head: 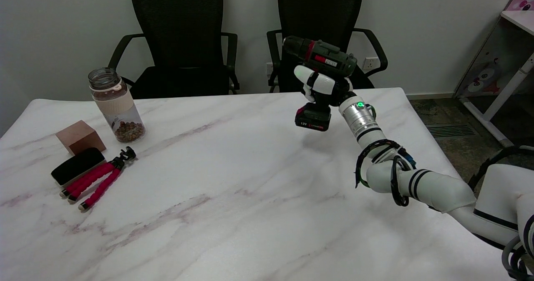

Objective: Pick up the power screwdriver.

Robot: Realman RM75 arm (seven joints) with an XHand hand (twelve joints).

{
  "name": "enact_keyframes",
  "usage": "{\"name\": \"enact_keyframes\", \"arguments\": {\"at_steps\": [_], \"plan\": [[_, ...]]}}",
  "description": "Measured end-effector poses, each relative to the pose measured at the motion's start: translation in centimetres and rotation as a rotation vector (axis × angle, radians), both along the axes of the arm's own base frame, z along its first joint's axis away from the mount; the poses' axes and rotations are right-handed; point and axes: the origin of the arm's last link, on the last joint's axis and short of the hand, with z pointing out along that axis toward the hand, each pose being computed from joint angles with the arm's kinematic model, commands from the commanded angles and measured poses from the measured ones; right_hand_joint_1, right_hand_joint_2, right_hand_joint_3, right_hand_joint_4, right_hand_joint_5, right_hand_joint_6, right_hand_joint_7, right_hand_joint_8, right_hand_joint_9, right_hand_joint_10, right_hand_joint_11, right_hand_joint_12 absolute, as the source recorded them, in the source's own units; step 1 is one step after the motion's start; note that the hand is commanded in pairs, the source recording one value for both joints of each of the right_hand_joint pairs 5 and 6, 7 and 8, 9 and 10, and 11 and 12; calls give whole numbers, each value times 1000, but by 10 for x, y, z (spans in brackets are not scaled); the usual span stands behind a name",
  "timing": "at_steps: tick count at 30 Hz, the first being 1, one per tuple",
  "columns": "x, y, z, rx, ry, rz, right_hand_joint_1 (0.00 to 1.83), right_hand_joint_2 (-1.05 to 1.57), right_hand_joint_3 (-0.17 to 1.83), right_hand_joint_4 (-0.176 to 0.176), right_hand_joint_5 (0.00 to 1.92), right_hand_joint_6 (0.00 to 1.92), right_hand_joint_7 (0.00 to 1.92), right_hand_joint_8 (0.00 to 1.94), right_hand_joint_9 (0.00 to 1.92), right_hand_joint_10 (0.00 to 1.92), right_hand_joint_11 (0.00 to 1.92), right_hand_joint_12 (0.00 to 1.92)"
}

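The right hand (323,87) covers the grip of the power screwdriver (321,59), the small print on its battery is unreadable, and the tabletop (233,197) runs off the lower and left edges.

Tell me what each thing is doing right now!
power screwdriver: lifted off the table, held by its handle.
robot hand: wrapped around the screwdriver's handle.
jar: standing upright, no lid seen, brown bits at the bottom.
mini tripod: lying flat, legs spread apart.
wooden block: resting on the table.
black case: lying flat, closed.
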Motion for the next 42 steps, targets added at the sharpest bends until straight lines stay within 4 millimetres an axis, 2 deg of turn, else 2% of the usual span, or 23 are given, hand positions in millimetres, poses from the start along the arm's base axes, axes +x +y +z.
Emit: {"name": "enact_keyframes", "arguments": {"at_steps": [4, 11, 27, 42], "plan": [[5, -3, -2, 5, -5, 11, 868, 1065, 809, 176, 1729, 1729, 1729, 1729, 1759, 1759, 1914, 1914], [16, -9, -6, 16, -12, 37, 848, 1071, 819, 176, 1749, 1749, 1749, 1749, 1920, 1920, 1920, 1920], [43, -23, -20, 40, 17, 93, 843, 1075, 891, 176, 1800, 1800, 1800, 1800, 1920, 1920, 1920, 1920], [87, -31, -37, 79, 22, 212, 841, 1100, 930, 176, 1819, 1819, 1819, 1819, 1920, 1920, 1920, 1920]]}}
